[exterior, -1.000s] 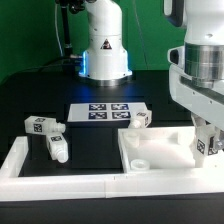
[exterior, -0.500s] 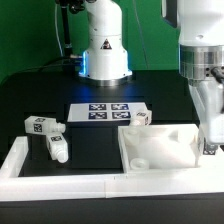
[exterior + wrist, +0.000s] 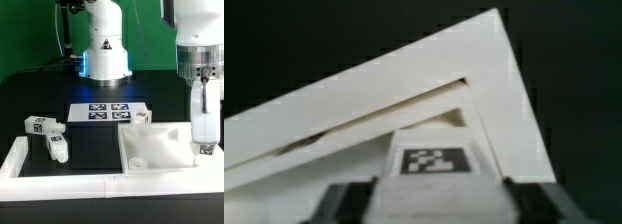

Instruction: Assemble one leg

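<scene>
My gripper hangs over the right edge of the large white square panel, at the exterior view's right. It is shut on a white leg, held upright between the fingers. In the wrist view the leg fills the gap between the two dark fingers, its black-and-white tag facing the camera. A corner of the panel lies beyond it. Three more legs lie loose: two at the exterior view's left and one by the panel's far corner.
The marker board lies flat behind the panel. A white raised rail runs along the front edge and up the exterior view's left side. The robot's base stands at the back.
The gripper has turned in place, keeping the leg over the panel's right edge. The loose legs have not moved, but the panel's far edge has tipped up slightly.
</scene>
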Tool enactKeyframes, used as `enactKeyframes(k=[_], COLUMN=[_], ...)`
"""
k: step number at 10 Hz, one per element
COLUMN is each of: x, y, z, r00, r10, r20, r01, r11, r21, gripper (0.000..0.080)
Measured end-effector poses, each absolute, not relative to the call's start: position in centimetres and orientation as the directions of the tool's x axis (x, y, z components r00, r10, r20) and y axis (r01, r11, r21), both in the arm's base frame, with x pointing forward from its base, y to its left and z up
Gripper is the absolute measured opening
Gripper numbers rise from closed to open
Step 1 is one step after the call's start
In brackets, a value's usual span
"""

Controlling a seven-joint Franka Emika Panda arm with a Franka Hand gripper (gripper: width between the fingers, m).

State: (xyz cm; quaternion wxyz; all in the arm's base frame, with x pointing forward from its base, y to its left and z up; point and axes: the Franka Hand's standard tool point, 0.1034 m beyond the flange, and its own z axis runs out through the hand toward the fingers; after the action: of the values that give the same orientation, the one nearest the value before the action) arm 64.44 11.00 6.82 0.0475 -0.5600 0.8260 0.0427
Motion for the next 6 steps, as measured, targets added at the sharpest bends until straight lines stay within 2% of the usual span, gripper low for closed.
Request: enactKeyframes(k=[1,2,3,5,6], x=[64.4,64.5,64.7,65.3,65.8], y=[11.0,11.2,11.8,12.3,12.0], z=[6.8,7.0,8.0,11.5,12.4], r00=[-0.367,-0.356,-0.330,-0.291,-0.288], r10=[-0.921,-0.926,-0.934,-0.941,-0.942], r20=[-0.126,-0.128,-0.138,-0.169,-0.175], r01=[-0.930,-0.934,-0.943,-0.953,-0.952], r11=[0.368,0.357,0.333,0.302,0.301], r21=[0.017,0.015,0.002,-0.039,-0.053], gripper=[0.0474,0.0609,0.0609,0.0647,0.0647])
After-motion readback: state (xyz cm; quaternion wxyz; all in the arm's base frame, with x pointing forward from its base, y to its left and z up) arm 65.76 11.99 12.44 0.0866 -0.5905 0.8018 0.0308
